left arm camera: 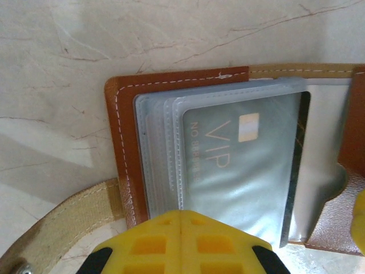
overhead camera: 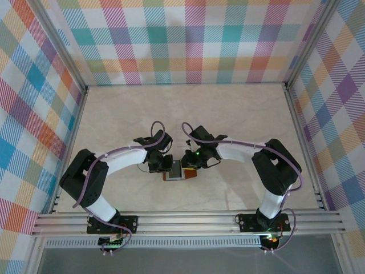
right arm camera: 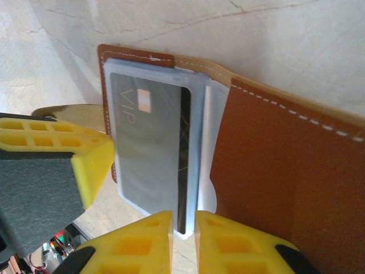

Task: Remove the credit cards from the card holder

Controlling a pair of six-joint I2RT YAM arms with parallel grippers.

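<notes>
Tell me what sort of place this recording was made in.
Probably a lab robot test cell: a pale marble-look tabletop, plaid-printed panels walling it on three sides, and an aluminium rail frame along the near edge.

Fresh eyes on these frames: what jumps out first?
The open brown card holder lies in the middle of the table. Its clear sleeve holds a credit card marked VIP, with the shut left gripper at the holder's edge. The right gripper is over the holder's brown flap beside the card, jaws almost closed.

Pale marbled table — brown card holder lying open, near-centre.
</notes>
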